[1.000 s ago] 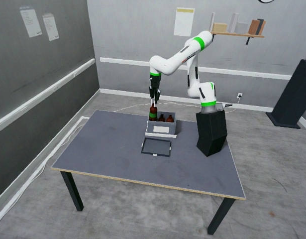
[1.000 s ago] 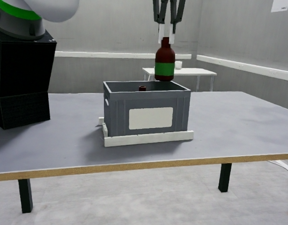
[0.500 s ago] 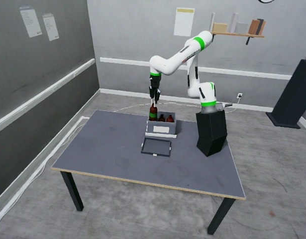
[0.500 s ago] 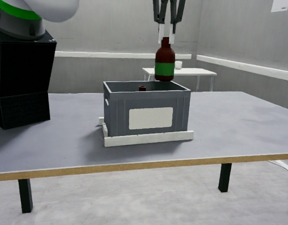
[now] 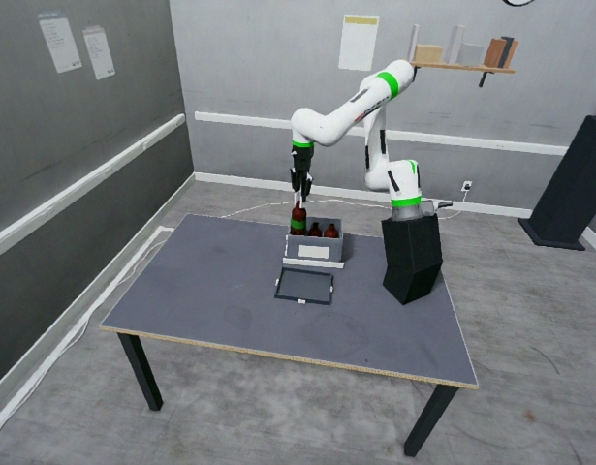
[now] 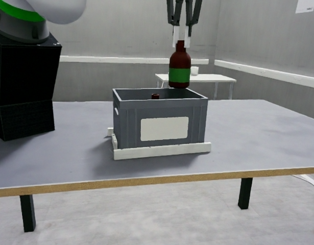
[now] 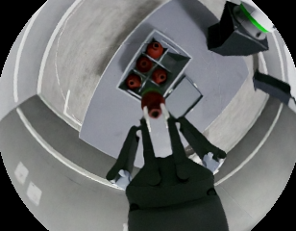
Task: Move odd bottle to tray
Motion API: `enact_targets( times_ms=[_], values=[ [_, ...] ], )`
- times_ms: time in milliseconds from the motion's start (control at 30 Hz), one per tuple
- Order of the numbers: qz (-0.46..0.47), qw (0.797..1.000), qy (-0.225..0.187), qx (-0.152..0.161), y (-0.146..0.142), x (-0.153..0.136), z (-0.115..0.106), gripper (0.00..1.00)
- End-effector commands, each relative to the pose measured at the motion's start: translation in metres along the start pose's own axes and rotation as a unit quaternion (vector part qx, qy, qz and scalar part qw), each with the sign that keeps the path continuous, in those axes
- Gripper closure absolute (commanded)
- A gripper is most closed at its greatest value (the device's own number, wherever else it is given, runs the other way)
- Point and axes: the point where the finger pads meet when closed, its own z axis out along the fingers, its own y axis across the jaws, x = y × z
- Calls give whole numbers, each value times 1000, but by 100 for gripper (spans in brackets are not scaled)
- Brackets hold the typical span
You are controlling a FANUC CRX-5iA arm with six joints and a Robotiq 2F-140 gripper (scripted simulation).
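Observation:
My gripper [image 5: 298, 199] [image 6: 180, 44] [image 7: 154, 110] is shut on the neck of a red-brown bottle with a green band [image 5: 298, 215] [image 6: 179, 60] [image 7: 152, 99]. The bottle hangs upright above one end of the grey crate [image 5: 292, 247] [image 6: 162, 107] [image 7: 173, 44], its base about level with or above the rim. Four bottles stand in the crate: one [image 7: 155, 49], another [image 7: 144, 64], a third [image 7: 134, 81] and one more [image 7: 160, 76]. A compartment at a corner is empty. The dark-rimmed tray [image 5: 290, 299] [image 7: 184, 96] lies beside the crate with nothing on it. Neck differences cannot be told.
White strips [image 5: 313, 263] [image 6: 162, 151] lie along the crate's foot, one between crate and tray. Small white blocks sit at the tray's edges. The robot's black pedestal [image 5: 413, 260] [image 6: 26, 76] stands on the table, to the right of the crate in the top view.

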Motion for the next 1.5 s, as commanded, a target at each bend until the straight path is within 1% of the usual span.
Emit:
enact_targets(
  times_ms=[0, 967, 1467],
  values=[
    [0, 1000, -1, 0, 0, 0, -1, 90],
    [0, 1000, -1, 0, 3, -3, -1, 90],
    [0, 1000, -1, 0, 14, -9, -1, 90]
  ],
)
